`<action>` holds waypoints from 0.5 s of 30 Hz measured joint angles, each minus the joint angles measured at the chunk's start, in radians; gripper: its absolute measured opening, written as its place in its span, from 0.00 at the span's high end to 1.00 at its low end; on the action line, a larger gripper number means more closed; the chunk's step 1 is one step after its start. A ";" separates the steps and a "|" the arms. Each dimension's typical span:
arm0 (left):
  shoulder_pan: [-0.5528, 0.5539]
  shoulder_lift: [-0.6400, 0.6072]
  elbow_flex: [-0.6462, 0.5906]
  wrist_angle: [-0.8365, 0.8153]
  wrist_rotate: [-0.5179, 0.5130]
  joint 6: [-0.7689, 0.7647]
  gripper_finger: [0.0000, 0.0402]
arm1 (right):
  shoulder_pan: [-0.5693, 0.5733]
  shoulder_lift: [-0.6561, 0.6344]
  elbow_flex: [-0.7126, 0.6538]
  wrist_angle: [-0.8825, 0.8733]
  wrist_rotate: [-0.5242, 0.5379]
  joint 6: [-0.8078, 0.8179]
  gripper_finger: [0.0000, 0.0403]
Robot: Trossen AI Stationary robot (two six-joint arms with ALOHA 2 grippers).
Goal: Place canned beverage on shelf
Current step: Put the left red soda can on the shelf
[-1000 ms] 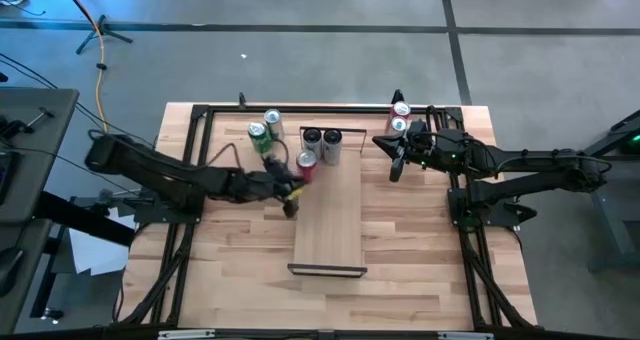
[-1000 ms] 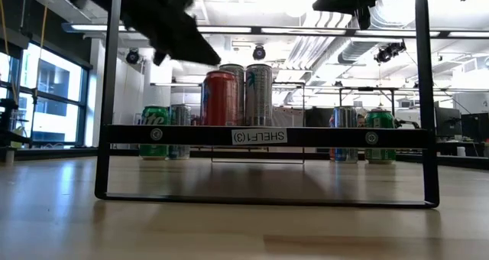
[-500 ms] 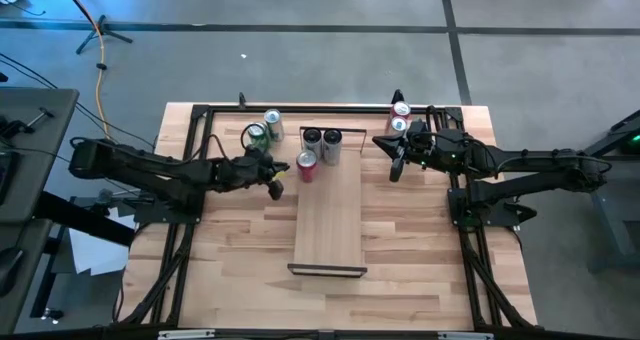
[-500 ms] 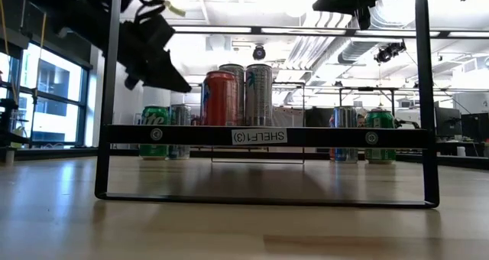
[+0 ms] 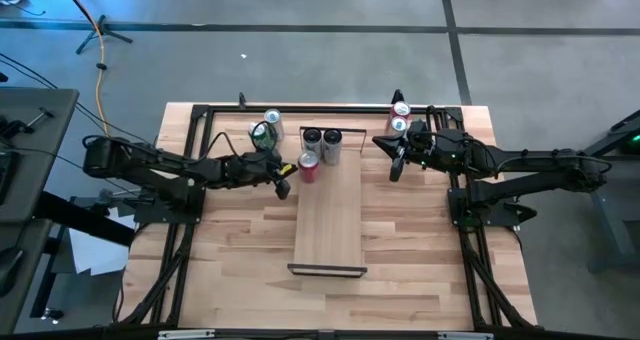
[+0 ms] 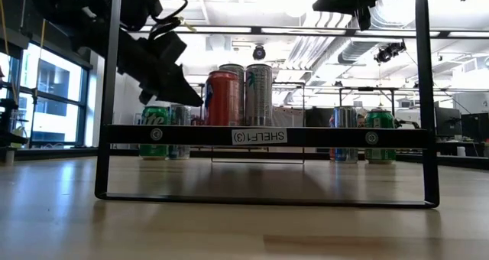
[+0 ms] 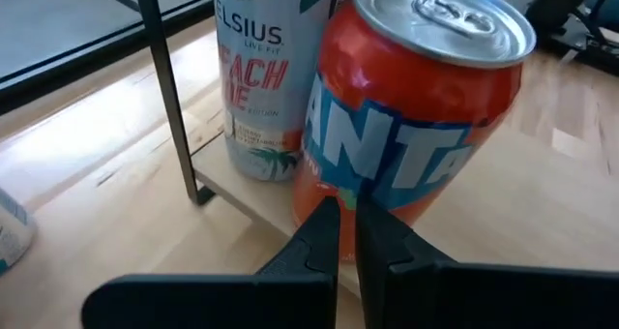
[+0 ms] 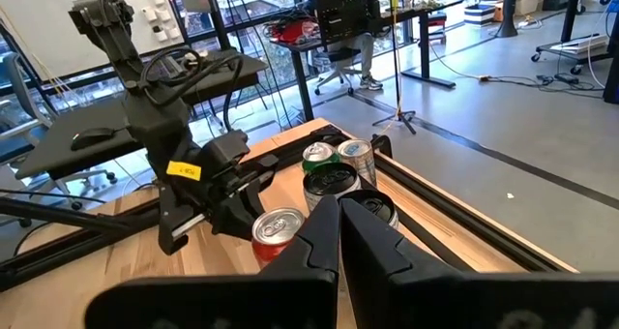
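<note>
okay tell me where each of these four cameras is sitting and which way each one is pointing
High view: overhead, looking straight down; both arms, the shelf.
Low view: tabletop height, looking level through the shelf frame; left arm upper left.
Left wrist view: on the left arm, facing the orange can; shut left gripper at the bottom.
Right wrist view: on the right arm, facing the left arm across the cans; shut right gripper.
Shared: the orange can shows in all four.

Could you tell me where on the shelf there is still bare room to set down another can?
The shelf is bare from the red can and two silver cans at its far end to the near frame. That far end is crowded, with the left gripper, jaws shut, beside the red can.
</note>
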 joint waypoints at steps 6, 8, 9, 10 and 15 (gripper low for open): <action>0.008 0.006 0.000 0.030 0.000 0.000 1.00 | 0.000 0.000 0.000 0.000 0.000 0.000 1.00; 0.014 0.006 0.000 0.034 0.001 0.001 1.00 | 0.000 0.000 0.000 0.000 0.000 0.000 1.00; 0.017 0.006 0.000 0.039 0.001 0.004 1.00 | 0.000 0.000 0.000 0.000 0.000 0.000 1.00; 0.020 0.006 0.000 0.045 0.003 0.007 1.00 | 0.000 0.000 0.000 0.000 0.000 0.000 1.00; 0.036 0.006 0.001 0.085 0.026 0.009 1.00 | 0.000 0.000 0.000 0.000 0.000 0.000 1.00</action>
